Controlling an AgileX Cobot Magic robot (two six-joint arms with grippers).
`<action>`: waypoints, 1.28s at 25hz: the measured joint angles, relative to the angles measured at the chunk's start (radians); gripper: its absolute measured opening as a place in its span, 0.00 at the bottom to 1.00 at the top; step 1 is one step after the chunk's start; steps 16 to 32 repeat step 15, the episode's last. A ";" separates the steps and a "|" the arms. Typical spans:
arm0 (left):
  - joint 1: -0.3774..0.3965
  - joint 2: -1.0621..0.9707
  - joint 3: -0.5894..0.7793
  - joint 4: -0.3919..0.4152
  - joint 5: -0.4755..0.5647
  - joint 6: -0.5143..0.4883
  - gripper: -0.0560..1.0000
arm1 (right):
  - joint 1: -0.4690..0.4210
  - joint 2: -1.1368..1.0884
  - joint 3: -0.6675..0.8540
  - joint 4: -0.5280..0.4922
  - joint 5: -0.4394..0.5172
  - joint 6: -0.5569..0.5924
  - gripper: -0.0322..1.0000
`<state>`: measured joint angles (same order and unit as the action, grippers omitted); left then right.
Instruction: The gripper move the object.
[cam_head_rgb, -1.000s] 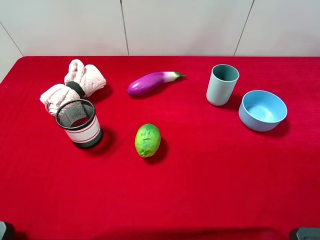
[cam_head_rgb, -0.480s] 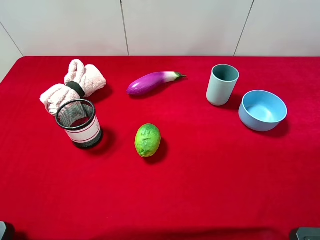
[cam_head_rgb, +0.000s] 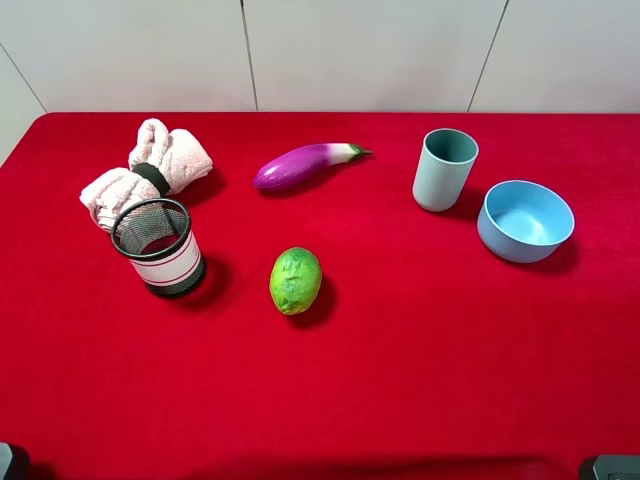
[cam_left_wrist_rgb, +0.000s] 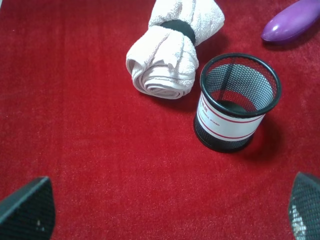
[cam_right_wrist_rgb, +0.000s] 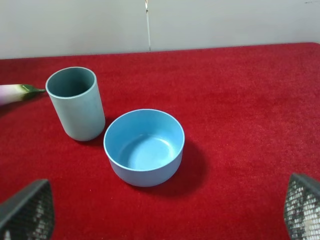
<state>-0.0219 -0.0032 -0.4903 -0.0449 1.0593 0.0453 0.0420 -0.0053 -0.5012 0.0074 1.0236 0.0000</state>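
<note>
The black wire-mesh cup (cam_head_rgb: 160, 248) with a white red-striped band stands upright at the left of the red tablecloth. It also shows in the left wrist view (cam_left_wrist_rgb: 235, 105), empty. My left gripper (cam_left_wrist_rgb: 165, 210) is open, its mesh-patterned fingertips (cam_left_wrist_rgb: 27, 207) wide apart. It is well short of the cup and holds nothing. My right gripper (cam_right_wrist_rgb: 165, 207) is open and empty, with a fingertip (cam_right_wrist_rgb: 27, 210) at each lower corner of its view. It faces the blue bowl and teal cup. In the high view only small dark arm parts show at the bottom corners.
A rolled pink towel (cam_head_rgb: 145, 172) with a black band lies just behind the mesh cup, almost touching it. A purple eggplant (cam_head_rgb: 300, 165) lies at back centre and a green lime (cam_head_rgb: 296, 280) in the middle. A pale teal cup (cam_head_rgb: 445, 168) and a blue bowl (cam_head_rgb: 525, 220) stand at the right.
</note>
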 joint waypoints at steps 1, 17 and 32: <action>0.000 0.000 0.000 0.000 0.000 0.000 0.92 | 0.000 0.000 0.000 0.000 0.000 0.000 0.70; 0.000 0.000 0.000 0.000 0.000 0.000 0.92 | 0.000 0.000 0.000 0.000 0.000 0.000 0.70; 0.000 0.000 0.000 0.000 0.000 0.000 0.92 | 0.000 0.000 0.000 0.000 0.000 0.000 0.70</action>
